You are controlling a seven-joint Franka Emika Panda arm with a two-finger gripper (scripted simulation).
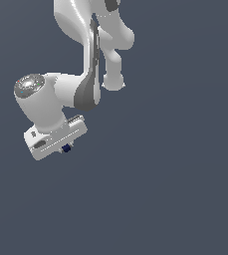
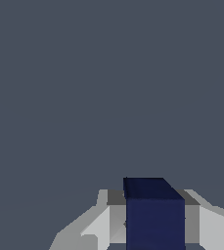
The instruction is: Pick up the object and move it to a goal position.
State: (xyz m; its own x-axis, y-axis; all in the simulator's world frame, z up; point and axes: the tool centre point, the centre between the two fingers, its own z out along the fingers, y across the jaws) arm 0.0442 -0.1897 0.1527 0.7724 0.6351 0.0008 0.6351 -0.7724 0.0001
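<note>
The dark navy-blue cube (image 1: 65, 148) shows at the underside of my white gripper (image 1: 66, 147) in the exterior view, left of the middle. In the wrist view the cube (image 2: 154, 215) fills the space between the two grey fingers (image 2: 116, 215), which press on its sides. The gripper is shut on the cube and holds it above the plain grey ground. The fingertips are mostly hidden by the gripper body in the exterior view.
The white arm (image 1: 85, 60) reaches down from the top of the exterior view. A flat, uniform grey-blue ground (image 1: 175, 189) lies all around. No goal marker shows.
</note>
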